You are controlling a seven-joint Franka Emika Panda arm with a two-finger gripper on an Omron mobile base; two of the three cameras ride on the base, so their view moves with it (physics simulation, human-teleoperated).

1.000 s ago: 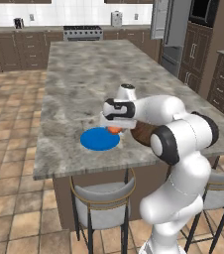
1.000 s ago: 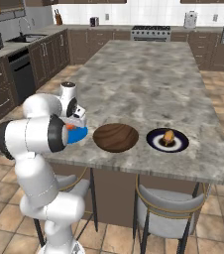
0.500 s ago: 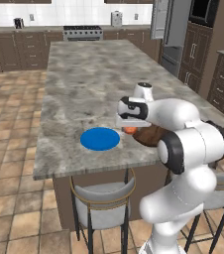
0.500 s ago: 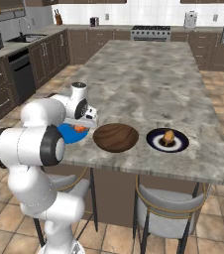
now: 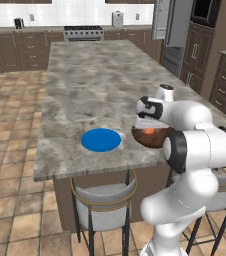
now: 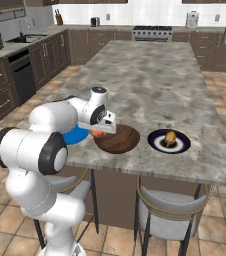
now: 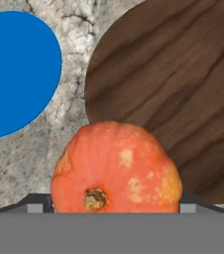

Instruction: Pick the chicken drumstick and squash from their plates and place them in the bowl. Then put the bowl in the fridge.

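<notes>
Holding the squash (image 7: 116, 166) between my fingers, my gripper (image 6: 101, 131) hangs over the left edge of the bowl. In the hand view the orange squash sits at 6 o'clock with its stem toward the camera, and the jaws stand wide around it, one on each side.

Going from left to right in the right base view: the blue plate (image 6: 76, 135) lies at 9 o'clock of my gripper, flat on the counter, with nothing on it. Next comes the bowl (image 6: 119, 140), dark brown wood, with bare wood inside as far as I see; the squash is above its rim, and I cannot tell if it touches the wood. At 3 o'clock of the bowl, just beside it but apart, is the dark-rimmed plate (image 6: 169, 141) with the chicken drumstick (image 6: 170, 137) lying on it.

All three stand near the front edge of the grey marble island counter (image 6: 145, 75). Two stools (image 6: 169, 212) are tucked under that edge. Behind are dark brown cabinets (image 6: 45, 57), a stove (image 6: 152, 33) at 12 o'clock and the grey fridge (image 5: 171, 30) at 1 o'clock in the left base view. A tiled floor (image 5: 12, 130) surrounds the island.
</notes>
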